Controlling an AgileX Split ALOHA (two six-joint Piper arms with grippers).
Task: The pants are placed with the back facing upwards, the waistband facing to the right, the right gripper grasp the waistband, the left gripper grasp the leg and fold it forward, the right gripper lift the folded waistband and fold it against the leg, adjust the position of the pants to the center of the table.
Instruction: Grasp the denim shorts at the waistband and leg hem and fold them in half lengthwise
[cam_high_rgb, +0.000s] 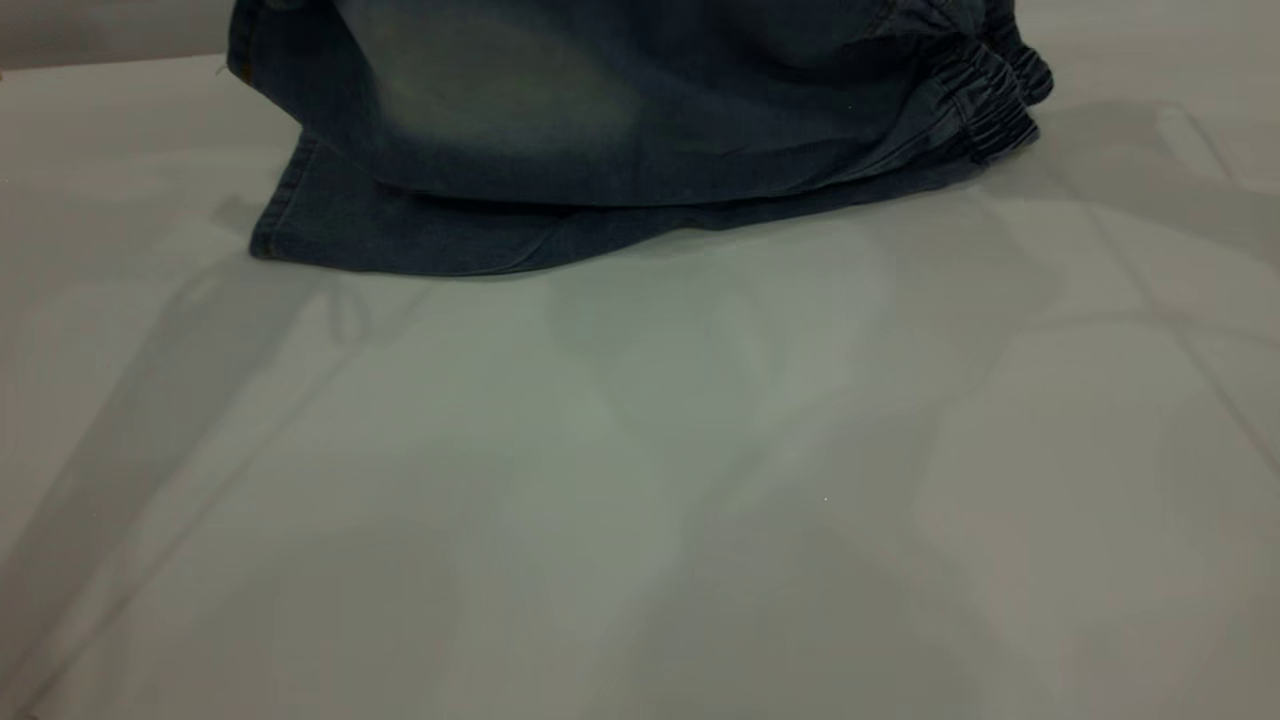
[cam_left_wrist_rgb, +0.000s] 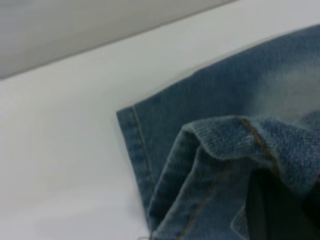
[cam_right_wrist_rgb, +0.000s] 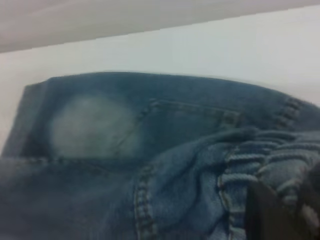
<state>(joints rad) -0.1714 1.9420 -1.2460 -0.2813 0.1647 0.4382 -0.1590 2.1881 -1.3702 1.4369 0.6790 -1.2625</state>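
Denim shorts, faded blue, knee-length – the pants (cam_high_rgb: 600, 130) – lie at the far edge of the large pale grey desk (cam_high_rgb: 640, 480) in the exterior view, partly cut off by the top of that picture. They are folded along their length: one layer with a pale faded patch sits on top, and a lower layer shows under it w/ its flat stitched hem toward the left side. Gathered elastic waistband (cam_high_rgb: 990, 100) is at the right end, bunched and a bit raised from the desk.

Left wrist view: a hem corner of the upper leg (cam_left_wrist_rgb: 235, 145) is lifted and curled over, w/ orange stitching visible, above the flat lower layer which touches the desk. Left pincer itself is not clearly seen; only a dark shape at the picture corner, but it is clenched on the denim.

Right wrist view: ruched waistband (cam_right_wrist_rgb: 260, 170) is close to the camera, a back patch pocket (cam_right_wrist_rgb: 185, 125) and the pale patch behind it. Something dark is at the corner beside the waistband, prob. part of the right pincer, which is shut.
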